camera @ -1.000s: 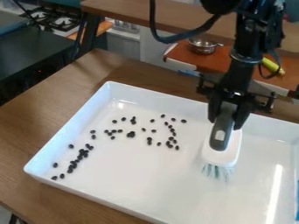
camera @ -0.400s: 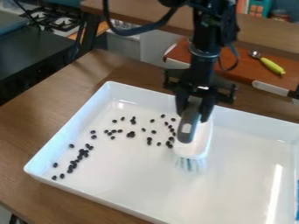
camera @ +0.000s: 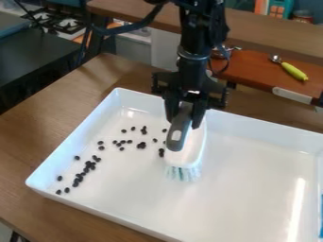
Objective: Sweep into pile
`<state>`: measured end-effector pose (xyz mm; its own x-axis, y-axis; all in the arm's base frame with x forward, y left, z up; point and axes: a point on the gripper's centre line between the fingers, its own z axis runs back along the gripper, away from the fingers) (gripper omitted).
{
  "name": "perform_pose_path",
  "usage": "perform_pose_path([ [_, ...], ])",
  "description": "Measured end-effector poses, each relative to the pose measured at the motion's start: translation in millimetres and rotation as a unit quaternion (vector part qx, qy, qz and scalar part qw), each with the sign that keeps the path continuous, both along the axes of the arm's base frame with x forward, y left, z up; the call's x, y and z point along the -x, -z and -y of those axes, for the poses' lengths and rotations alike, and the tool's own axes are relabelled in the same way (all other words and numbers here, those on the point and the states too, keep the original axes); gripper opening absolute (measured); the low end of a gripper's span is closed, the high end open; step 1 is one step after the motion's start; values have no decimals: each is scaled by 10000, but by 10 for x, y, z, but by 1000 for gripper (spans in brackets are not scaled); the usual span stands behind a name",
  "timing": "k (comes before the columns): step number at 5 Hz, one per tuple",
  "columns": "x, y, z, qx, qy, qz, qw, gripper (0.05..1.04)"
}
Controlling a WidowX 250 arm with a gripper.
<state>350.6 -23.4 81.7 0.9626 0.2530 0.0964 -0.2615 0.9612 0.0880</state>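
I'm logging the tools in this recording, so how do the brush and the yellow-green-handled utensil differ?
The brush has a grey handle and a white body with pale bristles; the utensil has a yellow-green handle and a metal end.
The brush is held by the gripper, bristles down over the tray; the utensil lies on a reddish-brown surface behind.
Both have a handle.
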Motion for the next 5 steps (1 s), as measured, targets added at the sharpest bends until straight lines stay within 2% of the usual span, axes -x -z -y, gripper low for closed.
perform_pose_path([
  [3,34,19,-416,-140,-419,114,9990,476],
  [4,208,123,-670,-217,-849,-117,9961,476],
  [5,350,237,-748,-225,-1176,-359,9922,476],
])
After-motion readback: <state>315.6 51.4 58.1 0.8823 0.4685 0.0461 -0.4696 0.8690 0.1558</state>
